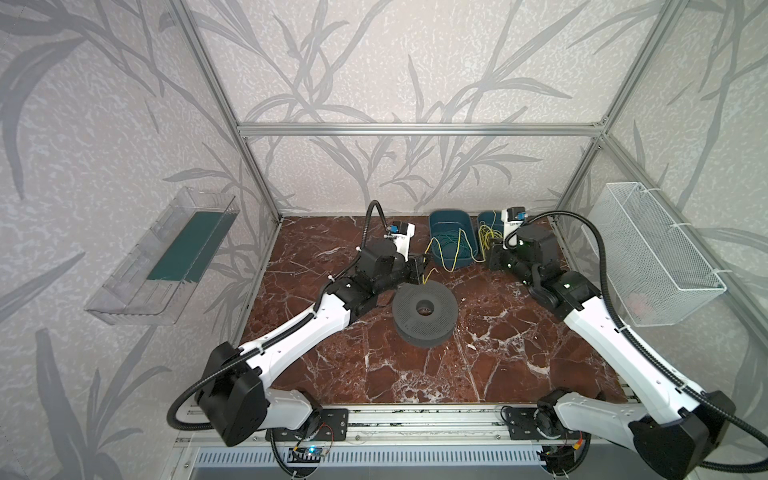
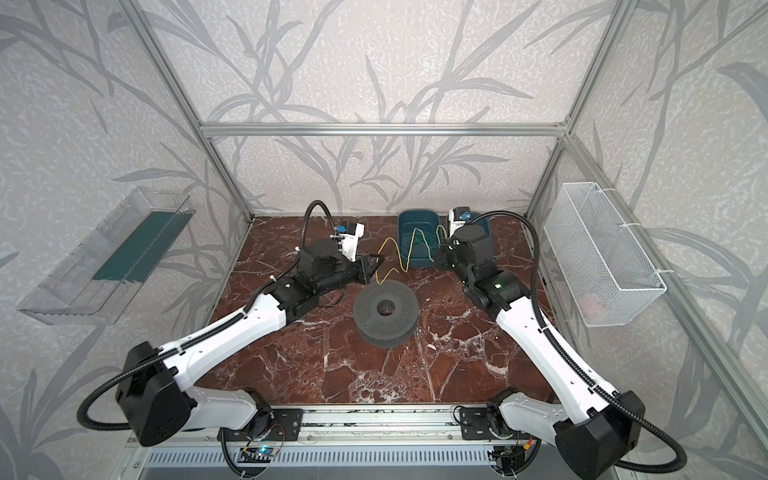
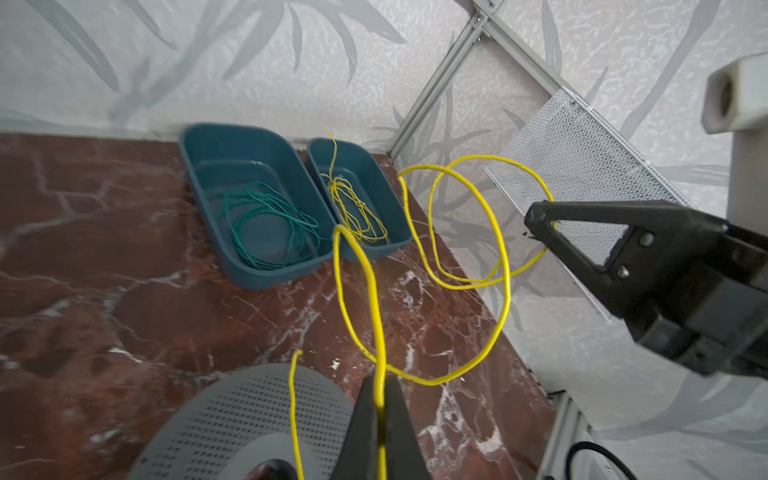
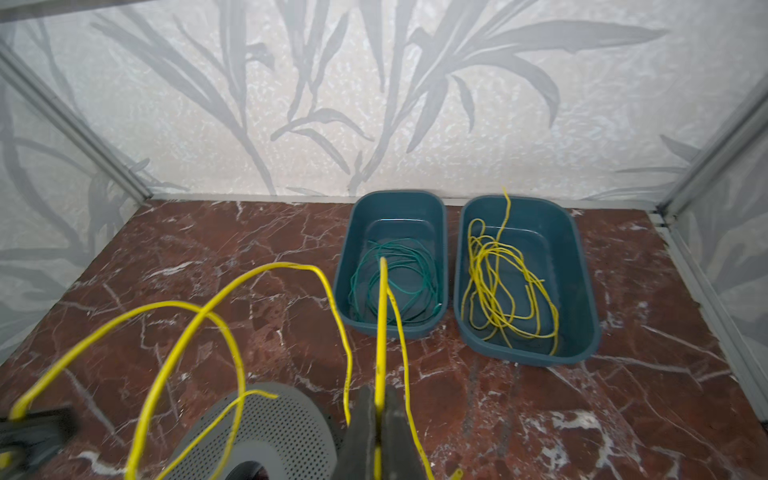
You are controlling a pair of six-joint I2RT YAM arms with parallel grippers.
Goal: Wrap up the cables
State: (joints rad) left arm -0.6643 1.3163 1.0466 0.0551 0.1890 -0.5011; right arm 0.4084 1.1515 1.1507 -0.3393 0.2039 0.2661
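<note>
Grippers share one yellow cable [image 4: 380,332]: left gripper [image 3: 379,384] is clamped on it just above the grey perforated reel [image 1: 424,309], while right gripper [image 4: 379,395] pinches the same cable beside the teal bins, w/ slack looping in mid-air btwn them. A cable tail crosses the reel's top and is cut off at the left wrist frame edge; can't tell if it touches the reel. One teal bin [image 4: 390,193] holds a green coil [image 4: 409,249], the neighbouring bin [image 4: 519,198] a loose yellow tangle [image 4: 494,266]. In the top right view the right wrist hides most of the neighbouring bin, and both pairs of jaws are too small and dark to read there. The right wrist view shows the left gripper only as a blurred, cropped black shape.
</note>
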